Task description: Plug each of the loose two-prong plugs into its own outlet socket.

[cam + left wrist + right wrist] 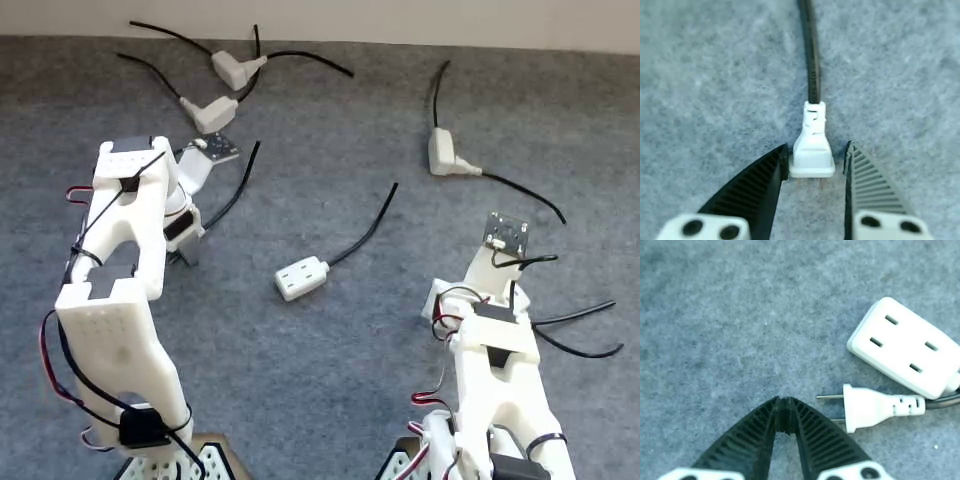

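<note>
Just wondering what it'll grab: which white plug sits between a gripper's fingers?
The plug between the open left gripper; the other plug lies beside the shut right gripper.

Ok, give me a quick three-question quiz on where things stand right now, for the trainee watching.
1. True or false: the right hand is shut with nothing between its fingers.
2. The left hand is: A) open around a two-prong plug; B) shut on its cord; C) open over bare carpet.
3. How many slots show on the face of the white outlet block?
Key: 1 true; 2 A; 3 four.
</note>
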`<control>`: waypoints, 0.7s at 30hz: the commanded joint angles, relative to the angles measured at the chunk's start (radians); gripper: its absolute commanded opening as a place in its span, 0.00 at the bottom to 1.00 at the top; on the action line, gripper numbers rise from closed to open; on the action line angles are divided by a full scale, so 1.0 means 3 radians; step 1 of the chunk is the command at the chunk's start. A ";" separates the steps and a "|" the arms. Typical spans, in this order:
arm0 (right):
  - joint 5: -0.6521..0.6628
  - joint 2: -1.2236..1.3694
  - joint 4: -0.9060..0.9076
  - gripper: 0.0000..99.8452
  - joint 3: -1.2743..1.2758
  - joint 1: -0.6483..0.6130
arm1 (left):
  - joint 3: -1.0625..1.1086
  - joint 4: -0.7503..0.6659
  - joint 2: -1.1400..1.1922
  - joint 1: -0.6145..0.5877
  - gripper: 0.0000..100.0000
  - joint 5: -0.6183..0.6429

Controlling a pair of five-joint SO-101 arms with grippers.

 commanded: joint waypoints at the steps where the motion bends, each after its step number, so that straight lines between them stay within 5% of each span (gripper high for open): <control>1: -0.0036 -0.0064 -0.0069 0.01 -0.0013 0.0013 | -0.0115 0.0026 -0.0023 0.0028 0.20 0.0148; 21: -0.0036 -0.0064 -0.0069 0.01 -0.0013 0.0013 | -0.0115 -0.0138 0.0110 0.0084 0.20 0.0164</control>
